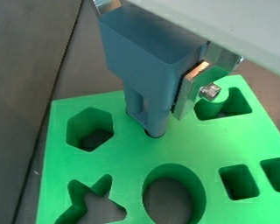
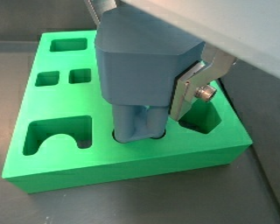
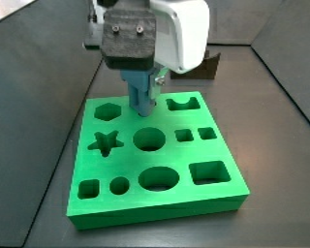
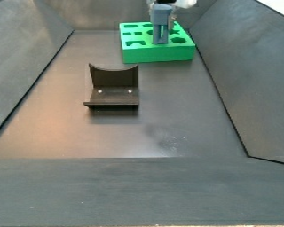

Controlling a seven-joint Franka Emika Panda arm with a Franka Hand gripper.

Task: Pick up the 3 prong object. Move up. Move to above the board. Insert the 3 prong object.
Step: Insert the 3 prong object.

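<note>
My gripper (image 3: 140, 70) is shut on the 3 prong object (image 3: 142, 92), a slender light-blue post that stands upright. Its wide angular top sits between the fingers in both wrist views (image 1: 143, 66) (image 2: 136, 70). One silver finger (image 1: 194, 84) (image 2: 191, 91) presses its side, and the post hides the opposite finger. The lower prongs (image 2: 136, 122) reach down into a hole in the top of the board (image 2: 60, 153), a bright green slab with shaped cut-outs (image 1: 60, 118) (image 3: 158, 208). In a side view the gripper (image 4: 163, 12) and the post (image 4: 162, 32) stand over the board (image 4: 156, 56) at the far end.
The fixture (image 4: 111, 89), a dark bracket on a base plate, stands on the floor nearer the middle. Something dark brown (image 3: 212, 64) lies just behind the board. Sloping dark walls (image 4: 26, 80) close in the floor on both sides.
</note>
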